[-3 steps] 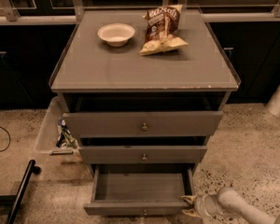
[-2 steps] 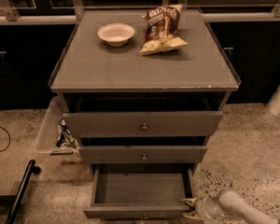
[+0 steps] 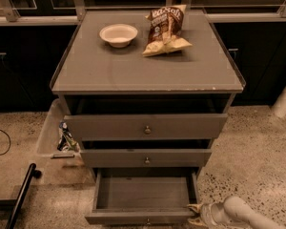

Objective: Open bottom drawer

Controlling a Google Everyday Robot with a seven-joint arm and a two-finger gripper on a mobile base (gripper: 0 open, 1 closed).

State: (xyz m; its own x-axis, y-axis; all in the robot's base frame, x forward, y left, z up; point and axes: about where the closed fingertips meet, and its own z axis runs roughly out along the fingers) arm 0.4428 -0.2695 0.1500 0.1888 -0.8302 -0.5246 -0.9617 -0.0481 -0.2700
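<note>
The bottom drawer [image 3: 143, 194] of the grey cabinet stands pulled well out, and its inside looks empty. Its front panel [image 3: 138, 218] lies along the lower edge of the view, with the small knob [image 3: 147, 221] just showing. My gripper [image 3: 196, 213] is at the drawer's front right corner, low on the floor side, with its yellow-tipped fingers against the corner. The white arm [image 3: 238, 214] runs off to the lower right.
The middle drawer [image 3: 146, 158] and top drawer [image 3: 145, 127] are each slightly out. A white bowl [image 3: 118, 34] and a chip bag [image 3: 165, 29] sit on the cabinet top. A clear bin [image 3: 55, 135] stands left of the cabinet. A black bar [image 3: 20, 197] lies lower left.
</note>
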